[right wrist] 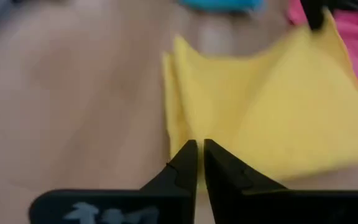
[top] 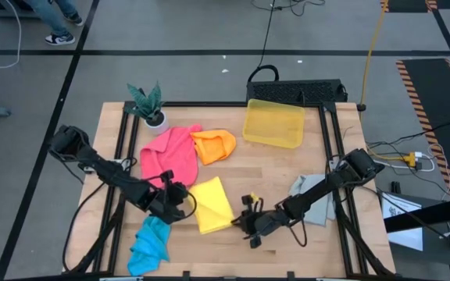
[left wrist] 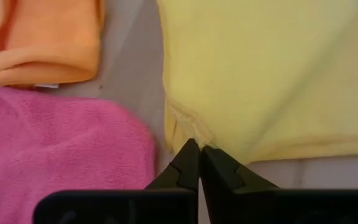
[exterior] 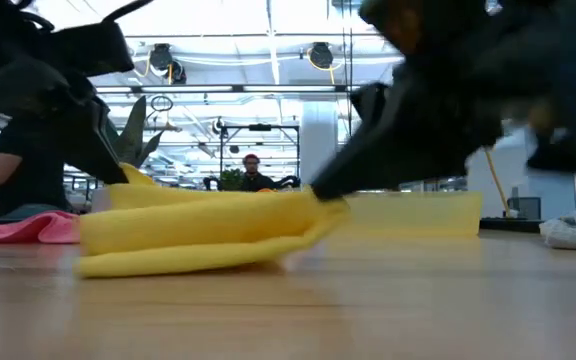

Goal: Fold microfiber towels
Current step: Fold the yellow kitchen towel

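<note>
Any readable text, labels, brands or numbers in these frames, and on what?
None can be read.
White marks on the right gripper housing, seen in the right wrist view: too blurred to read.
A small white tag at the orange towel edge: nothing legible on it.
Yellow towel, yellow bin: no markings visible.

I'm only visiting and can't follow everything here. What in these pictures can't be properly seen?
- Grey microfiber towel, high view: partly covered by the right arm.
- Bright blue microfiber towel, high view: its top edge is hidden under the left arm.
- Yellow microfiber towel, low view: its far side is hidden behind its own fold.
</note>
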Available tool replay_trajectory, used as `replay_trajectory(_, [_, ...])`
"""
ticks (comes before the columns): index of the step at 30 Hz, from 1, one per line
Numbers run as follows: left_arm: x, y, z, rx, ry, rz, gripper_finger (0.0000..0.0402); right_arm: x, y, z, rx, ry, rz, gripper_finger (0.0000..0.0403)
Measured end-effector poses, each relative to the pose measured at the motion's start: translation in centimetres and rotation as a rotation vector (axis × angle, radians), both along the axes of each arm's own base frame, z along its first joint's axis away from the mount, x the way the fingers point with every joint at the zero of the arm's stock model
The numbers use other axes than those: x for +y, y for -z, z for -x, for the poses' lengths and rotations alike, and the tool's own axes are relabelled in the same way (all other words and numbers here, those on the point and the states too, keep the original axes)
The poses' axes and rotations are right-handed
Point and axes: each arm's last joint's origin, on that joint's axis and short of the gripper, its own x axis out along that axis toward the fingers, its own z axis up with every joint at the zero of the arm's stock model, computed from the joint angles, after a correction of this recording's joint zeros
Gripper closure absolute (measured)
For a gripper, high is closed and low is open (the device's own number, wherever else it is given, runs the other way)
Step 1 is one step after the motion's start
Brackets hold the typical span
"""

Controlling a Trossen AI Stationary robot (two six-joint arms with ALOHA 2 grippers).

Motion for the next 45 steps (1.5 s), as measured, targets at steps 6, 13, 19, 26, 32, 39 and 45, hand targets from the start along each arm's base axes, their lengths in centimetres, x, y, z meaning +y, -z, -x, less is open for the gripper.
replay_trajectory(6, [-0.7,0.0,0.4,-0.007,0.020,0.012,0.0379,0.3,0.0,-0.3,-0.038,-0.034,-0.048,0.0322])
replay_trajectory(13, [-0.8,0.0,0.4,-0.009,0.017,0.018,0.0396,0.6,1.3,-0.5,-0.007,-0.069,-0.089,0.0277])
replay_trajectory(19, [-0.8,0.0,0.4,-0.013,0.005,0.033,0.0378,-0.6,3.7,-0.6,0.036,0.095,0.055,0.0293])
replay_trajectory(26, [-1.6,-0.4,0.1,-0.098,-0.007,0.114,0.0396,-2.7,1.9,1.2,0.106,0.396,0.318,0.0334])
replay_trajectory(32, [-3.2,-0.8,-1.3,-0.262,0.059,0.149,0.0384,-3.9,-2.4,3.1,0.107,0.495,0.317,0.0344])
replay_trajectory(39, [-5.1,-0.9,-2.4,-0.387,0.154,0.229,0.0392,-1.9,-2.9,1.5,0.058,0.231,0.044,0.0324])
replay_trajectory(45, [-6.2,-2.8,-1.8,-0.471,0.271,0.210,0.0392,0.3,0.6,-0.4,-0.046,0.005,-0.023,0.0296])
